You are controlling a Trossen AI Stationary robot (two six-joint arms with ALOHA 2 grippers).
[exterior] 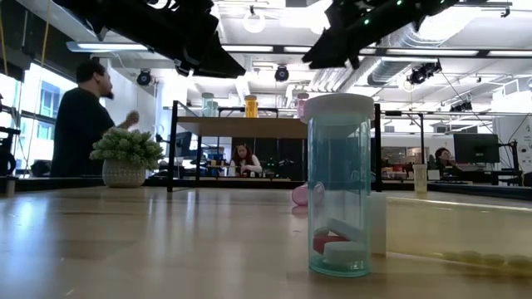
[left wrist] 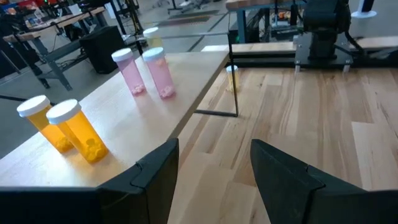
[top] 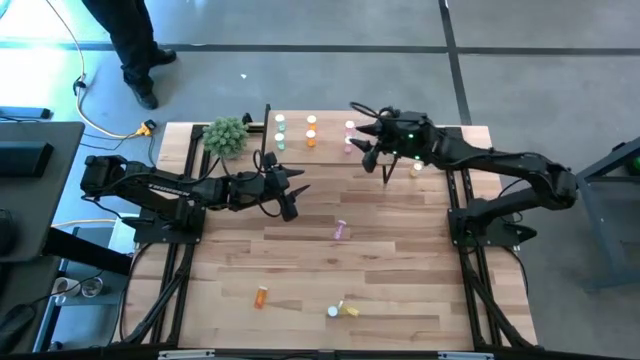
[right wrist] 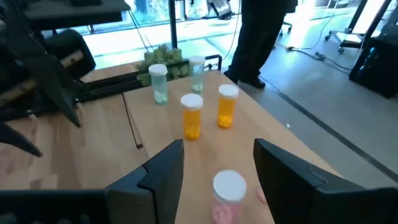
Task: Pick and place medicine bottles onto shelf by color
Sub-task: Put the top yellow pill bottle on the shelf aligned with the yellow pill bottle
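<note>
The shelf (top: 330,115) stands at the table's far edge. On it stand two green bottles (right wrist: 158,82), two orange bottles (right wrist: 192,116) and pink bottles (left wrist: 150,71). My right gripper (right wrist: 214,149) hovers open above the shelf's right end, one pink bottle (right wrist: 229,194) standing below and between its fingers, untouched. My left gripper (top: 290,195) hangs open and empty over the table, left of centre. On the tabletop lie a pink bottle (top: 341,230), an orange bottle (top: 261,296) and a yellow bottle (top: 350,311). A green bottle (exterior: 339,183) stands upright near the front edge.
A potted green plant (top: 226,135) sits at the shelf's left end. A pale yellow bottle (left wrist: 232,78) stands on the table beside the shelf's black leg. A person (top: 130,50) stands beyond the table's far left corner. The middle of the tabletop (top: 400,260) holds the lying pink bottle.
</note>
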